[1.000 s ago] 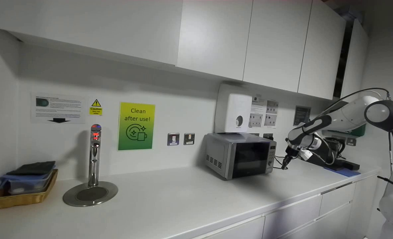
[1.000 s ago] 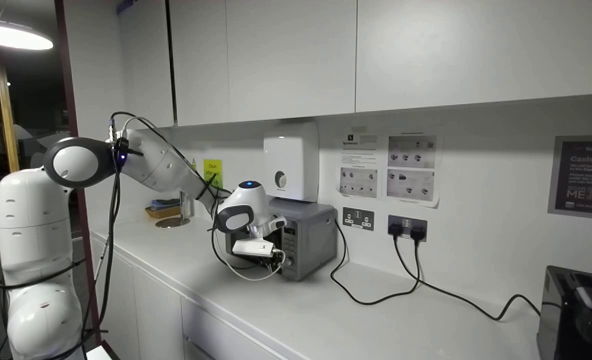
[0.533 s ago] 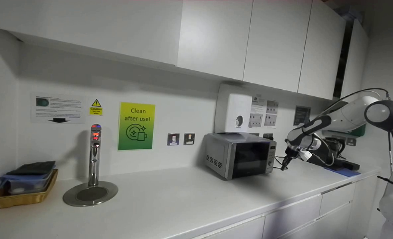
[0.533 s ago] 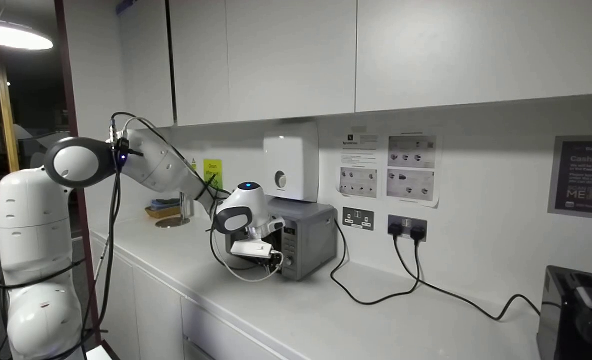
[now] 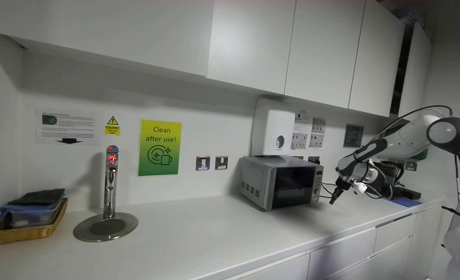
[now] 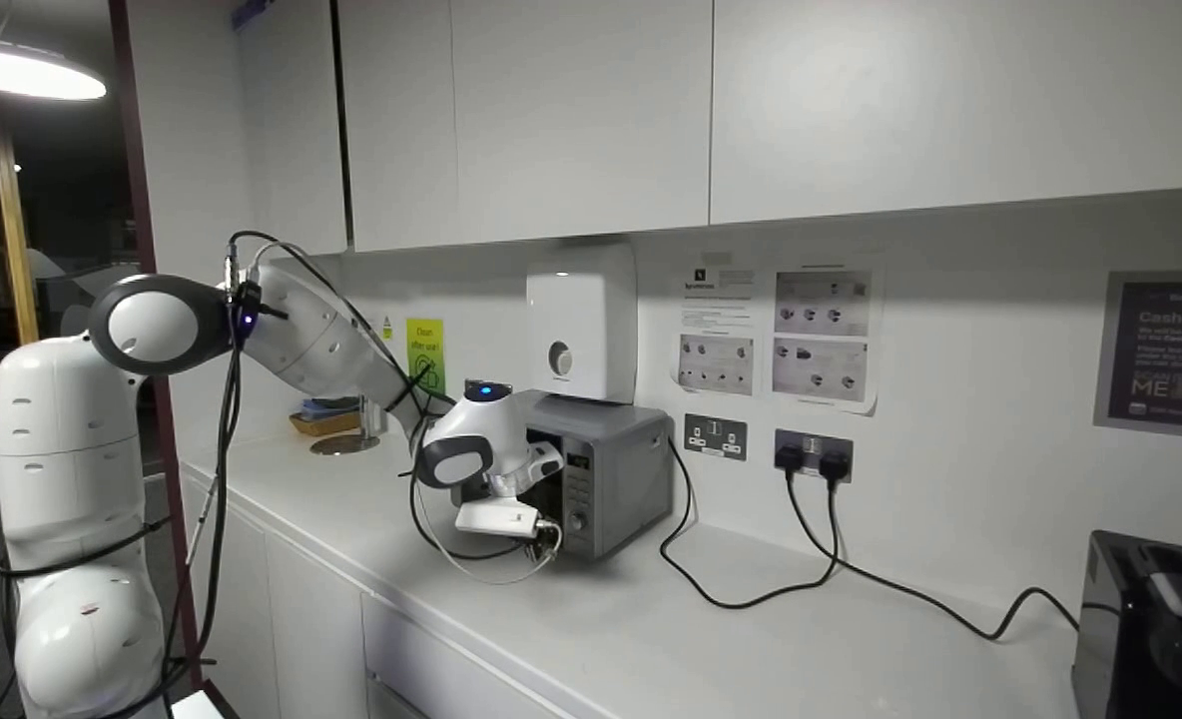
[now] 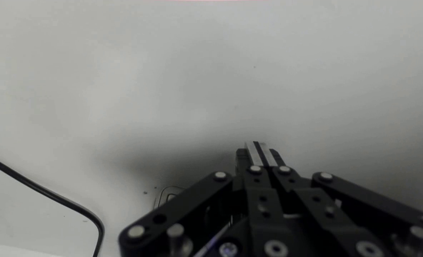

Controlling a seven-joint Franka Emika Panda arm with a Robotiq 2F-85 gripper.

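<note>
Fingers (image 7: 253, 153) lay pressed together with nothing between them, slanting down over the bench (image 5: 199, 229) near a front corner of the microwave (image 5: 280, 182); in an exterior view a gap showed between the two. The step in hand, as I judged it, was free positioning near it, with no grip made. From that pose, a grasp of anything would have called for parting the fingers first, and any lower move for care, since I could not tell how close they came to the bench top.

The microwave stood upright on the bench, close to the back wall (image 5: 214, 120). It was boxy and silver-grey, with vent slots (image 5: 250, 189) in one side, a dark door (image 5: 294, 187) that looked closed, and a control panel (image 6: 578, 489) with a round knob (image 6: 578, 520). A white dispenser (image 5: 274, 126) hung on the wall just above it. Beyond, two black plugs (image 6: 835, 465) sat in a wall socket (image 6: 813, 439), and in the wrist view a black cable (image 7: 59, 200) curved across the bench. Toward one end stood a black appliance (image 6: 1150, 639); toward the opposite end, well apart from the fingers, were a chrome tap (image 5: 110, 182) on a round steel base (image 5: 80, 231) and a wicker basket (image 5: 24, 234) of cloths (image 5: 37, 197).
</note>
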